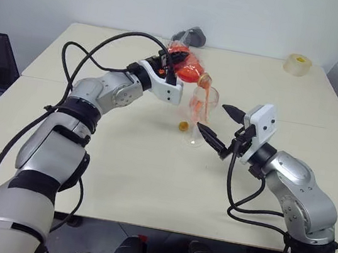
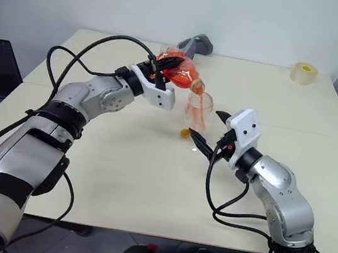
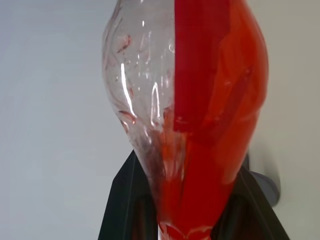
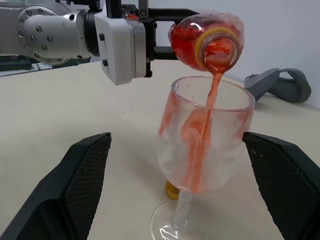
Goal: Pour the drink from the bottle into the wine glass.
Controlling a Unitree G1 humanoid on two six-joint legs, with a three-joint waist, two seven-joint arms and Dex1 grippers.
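While left fingers (image 1: 168, 59) clamp bottle (image 1: 187, 69) | right fingers (image 1: 231, 115) spread around wine glass (image 1: 201, 109)

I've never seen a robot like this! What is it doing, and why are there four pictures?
It is a robot with two arms. Two pictures come from cameras in its head, looking down at a table. The other two come from cameras on its wrists. The left gripper is shut on a tipped bottle, and red drink streams into a wine glass. The right gripper waits open, a finger either side of the glass. A small cap, a tape roll and a grey gadget lie on the table.
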